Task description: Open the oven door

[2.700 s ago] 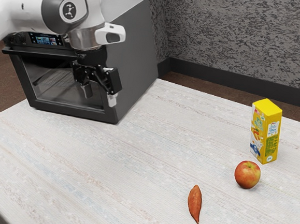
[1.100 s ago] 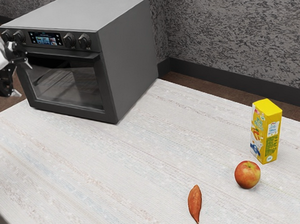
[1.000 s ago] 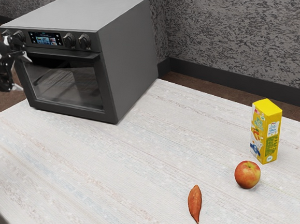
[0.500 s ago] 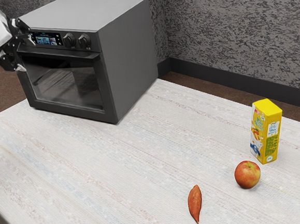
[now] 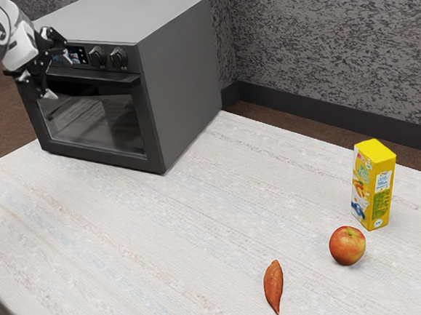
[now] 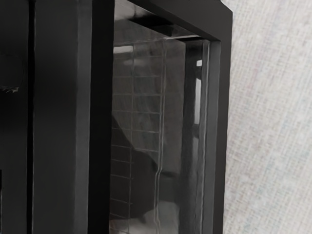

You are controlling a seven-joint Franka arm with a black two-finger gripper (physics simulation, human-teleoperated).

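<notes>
At the exterior view's left, my gripper (image 5: pixel 61 78) is open, its two fingers spread one above the other around the level of the door handle's left end. The handle (image 5: pixel 104 77) is a dark bar along the top of the oven door (image 5: pixel 97 119), which is closed against the grey oven (image 5: pixel 177 74). Whether a finger touches the handle, I cannot tell. In the wrist view, the handle (image 6: pixel 61 117) runs as a broad dark band beside the door's glass (image 6: pixel 146 97), with rack wires visible behind it.
Two knobs (image 5: pixel 107 57) and a display sit above the handle. On the pale table (image 5: pixel 168 234), far from the gripper, stand a yellow carton (image 5: pixel 372 185) and an apple (image 5: pixel 347 246), with an orange-brown sweet potato (image 5: pixel 273 285) lying nearer the front.
From the door's front my hand swung out to the exterior view's far left and turned; over the last second it came back rightward and up to the handle's left end. The door has not moved.
</notes>
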